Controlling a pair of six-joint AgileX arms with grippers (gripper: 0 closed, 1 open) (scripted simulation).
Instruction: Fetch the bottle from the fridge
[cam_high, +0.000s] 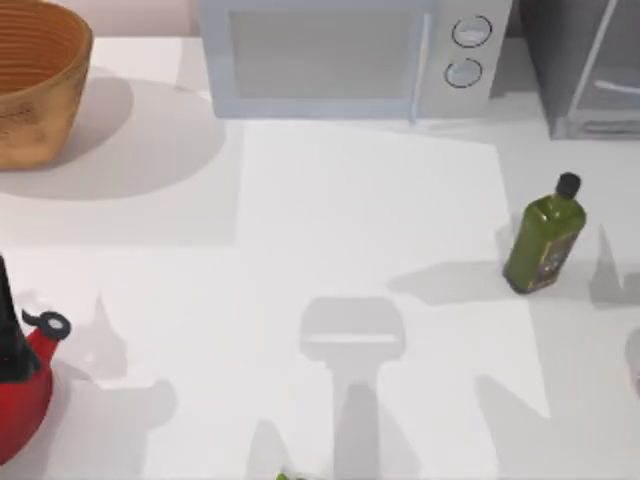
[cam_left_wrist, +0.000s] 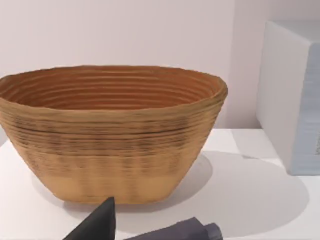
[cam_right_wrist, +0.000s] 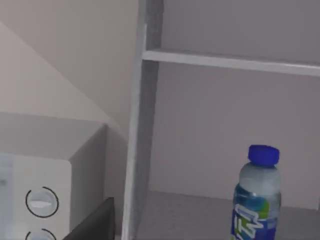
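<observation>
The fridge (cam_high: 588, 70) is the dark grey box at the table's back right corner. In the right wrist view its inside (cam_right_wrist: 215, 125) lies open to sight behind a pale frame, with one shelf across the upper part. The bottle (cam_right_wrist: 256, 200), clear with a bright blue cap and a blue label, stands upright on the fridge floor. A dark part of my right gripper (cam_right_wrist: 97, 225) shows at the picture's edge, well short of the bottle and level with the frame. Dark parts of my left gripper (cam_left_wrist: 145, 230) show before a woven basket, holding nothing that I can see.
A light grey microwave (cam_high: 345, 55) with two dials stands at the back, just left of the fridge. The woven basket (cam_high: 35, 80) sits back left. A green glass bottle (cam_high: 545, 240) stands right of centre and a red kettle (cam_high: 22, 375) at the left edge.
</observation>
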